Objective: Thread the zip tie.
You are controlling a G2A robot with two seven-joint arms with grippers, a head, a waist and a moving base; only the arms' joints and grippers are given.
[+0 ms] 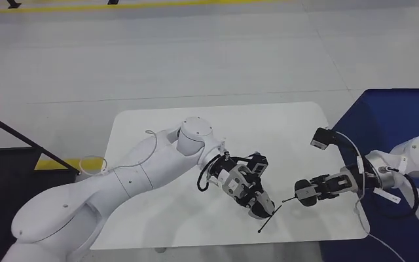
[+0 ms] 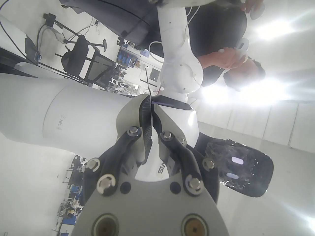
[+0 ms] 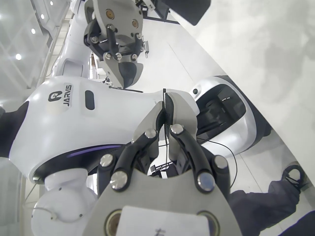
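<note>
Black pads of the left gripper [image 1: 266,208] clamp the zip tie [image 1: 270,220], and a stub sticks out past them. Close by, the right gripper [image 1: 296,194] pinches a thin black strip near the surface's [image 1: 163,131] right edge. To thread well, line up tip and head squarely, then feed slowly.

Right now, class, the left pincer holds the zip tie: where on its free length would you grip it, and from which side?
Likely the bare strap of the zip tie just beyond the left pincer, approached from the near table edge: it is thin and juts straight there, so clamp across its flat faces.
</note>
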